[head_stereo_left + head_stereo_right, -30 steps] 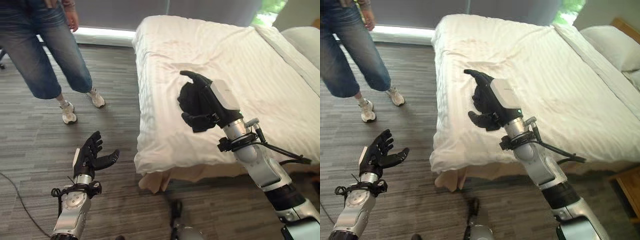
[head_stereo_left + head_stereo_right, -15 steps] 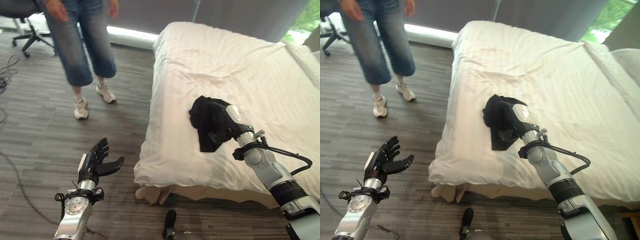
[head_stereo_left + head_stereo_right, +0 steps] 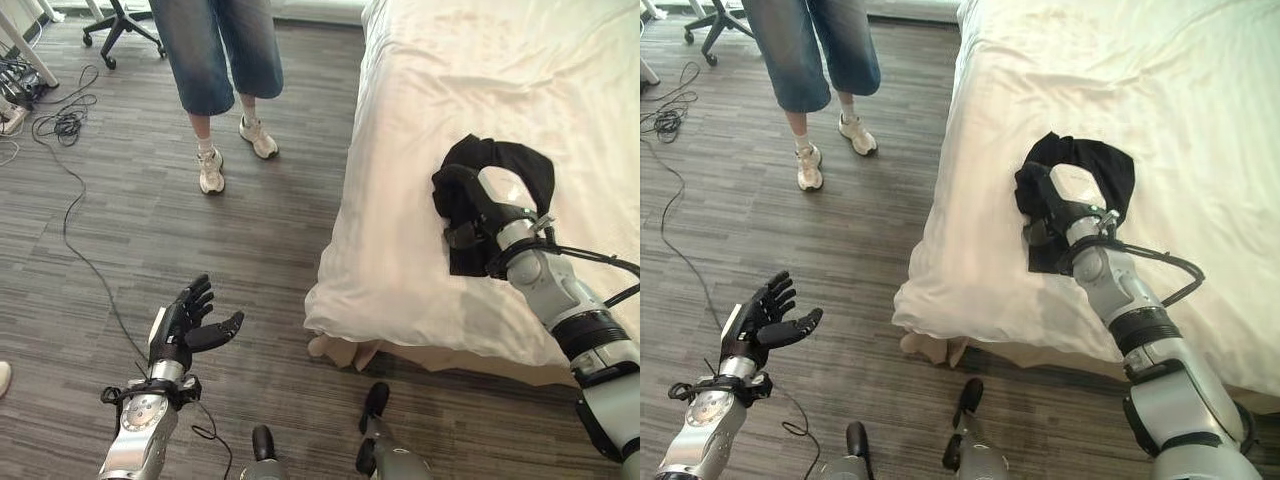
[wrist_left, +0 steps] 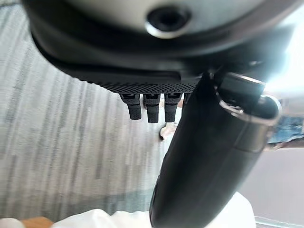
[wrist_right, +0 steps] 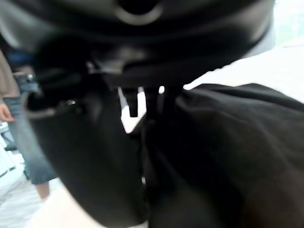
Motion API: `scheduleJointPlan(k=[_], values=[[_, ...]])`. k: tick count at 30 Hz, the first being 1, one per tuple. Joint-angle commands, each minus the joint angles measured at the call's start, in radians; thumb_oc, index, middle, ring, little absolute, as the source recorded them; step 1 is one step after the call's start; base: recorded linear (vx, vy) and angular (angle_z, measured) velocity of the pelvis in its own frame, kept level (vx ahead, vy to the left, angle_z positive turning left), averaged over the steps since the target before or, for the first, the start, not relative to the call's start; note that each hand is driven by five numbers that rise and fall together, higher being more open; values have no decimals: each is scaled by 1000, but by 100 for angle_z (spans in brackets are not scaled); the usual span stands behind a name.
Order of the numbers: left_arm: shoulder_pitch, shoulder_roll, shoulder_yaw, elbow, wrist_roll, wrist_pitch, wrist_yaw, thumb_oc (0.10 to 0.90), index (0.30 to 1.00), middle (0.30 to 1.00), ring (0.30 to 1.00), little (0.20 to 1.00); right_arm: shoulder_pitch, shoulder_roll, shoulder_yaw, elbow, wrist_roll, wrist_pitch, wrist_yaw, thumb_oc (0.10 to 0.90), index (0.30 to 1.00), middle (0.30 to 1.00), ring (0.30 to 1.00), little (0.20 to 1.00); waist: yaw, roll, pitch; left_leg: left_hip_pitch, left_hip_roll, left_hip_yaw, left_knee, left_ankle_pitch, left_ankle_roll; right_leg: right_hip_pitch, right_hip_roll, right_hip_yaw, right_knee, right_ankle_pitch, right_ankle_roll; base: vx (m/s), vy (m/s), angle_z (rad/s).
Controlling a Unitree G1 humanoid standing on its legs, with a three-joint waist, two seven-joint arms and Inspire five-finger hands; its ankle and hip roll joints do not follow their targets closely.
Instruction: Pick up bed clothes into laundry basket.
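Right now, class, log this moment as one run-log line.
right robot hand: open, pressed into black garment on bed | left robot hand: open, idle over floor | person: standing nearby

So the right robot hand (image 3: 470, 205) came down onto the white striped bed (image 3: 400, 240), and a crumpled black cloth garment (image 3: 505, 175) now lies draped around it.

Right hand (image 3: 470, 205) fingers are disappearing into the black garment (image 3: 520, 172); person (image 3: 215, 60) and bed (image 3: 400, 250) are running off the upper frame edge.
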Motion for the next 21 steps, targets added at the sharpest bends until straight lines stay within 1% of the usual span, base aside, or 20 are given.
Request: scheduleJointPlan(k=[1,2,6,7,8,9,10,11,12,13,15,18,20,21], values=[[-30,87,25,-129,-18,-131,-19,800,900,900,900,900,-156,-72,14,25,24,-17,-78,800,900,900,900,900,-5,-49,-23,-22,-44,-7,-10,33,-12,139,-61,23,4,-132,123,15,-45,7],[-30,87,25,-129,-18,-131,-19,800,900,900,900,900,-156,-72,14,25,24,-17,-78,800,900,900,900,900,-5,-49,-24,-23,-44,-7,-10,33,-12,138,-61,23,4,-132,123,18,-53,7],[-18,87,32,-126,-31,-134,-27,800,900,900,900,900,-189,-136,24,72,41,-19,-80,800,900,900,900,900,-9,-21,-15,-61,-39,4,-10,54,-24,96,-57,34,4,-132,123,9,-38,2],[-18,87,32,-126,-31,-134,-27,800,900,900,900,900,-189,-136,24,72,41,-19,-80,800,900,900,900,900,-9,-21,-15,-61,-39,4,-10,54,-24,96,-57,34,4,-132,123,0,-30,-6],[-17,88,32,-127,-31,-135,-28,800,900,900,900,900,-191,-144,23,78,43,-21,-81,800,900,900,900,900,-10,-15,-13,-66,-38,8,-10,59,-25,88,-56,37,4,-132,123,-1,-34,-5],[-14,89,29,-126,-30,-135,-28,800,900,900,900,900,-214,-171,22,107,54,-22,-89,800,900,900,900,900,-11,-2,-9,-75,-37,16,-10,66,-31,79,-57,39,4,-131,123,4,-40,-3],[-12,88,29,-127,-31,-135,-30,800,900,900,900,900,-220,-181,21,117,56,-22,-93,800,900,900,900,900,-12,4,-7,-77,-36,18,-10,69,-33,77,-57,38,4,-132,123,89,-28,-8],[-6,87,25,-131,-35,-135,-36,800,900,900,900,900,-235,-201,20,151,60,-20,-101,800,900,900,900,900,-13,20,-6,-67,-31,15,-10,55,-43,86,-54,48,4,-153,133,90,-5,-6],[-2,85,21,-135,-37,-135,-42,800,900,900,900,900,-242,-213,17,169,63,-20,-107,800,900,900,900,900,-15,27,-5,-67,-30,18,-10,59,-46,85,-55,47,4,-154,134,85,2,-2],[-2,85,20,-134,-37,-136,-42,800,900,900,900,900,-244,-213,18,170,64,-21,-107,800,900,900,900,900,-15,28,-4,-67,-30,18,-10,59,-46,85,-55,47,4,-153,134,0,0,0],[9,80,14,-144,-39,-132,-52,800,900,900,900,900,-255,-242,14,197,67,-17,-117,800,900,900,900,900,-20,42,-3,-61,-28,23,-10,69,-50,89,-54,46,4,-158,133,0,0,0],[26,70,12,-150,-39,-126,-60,800,900,900,900,900,-254,-253,16,193,64,-13,-121,800,900,900,900,900,-26,49,-4,-46,-26,27,-10,72,-52,102,-51,49,4,-165,131,19,-4,-3],[37,65,10,-153,-38,-122,-66,800,900,900,900,900,-254,-255,16,192,63,-13,-122,800,900,900,900,900,-30,51,-5,-36,-26,31,-10,73,-52,112,-49,50,4,-167,130,-12,-11,-7],[39,62,10,-154,-38,-121,-67,800,900,900,900,900,-251,-255,15,189,63,-12,-122,800,900,900,900,900,-33,49,-1,-41,-27,41,-10,91,-44,106,-51,42,4,-149,120,19,-15,-6]])
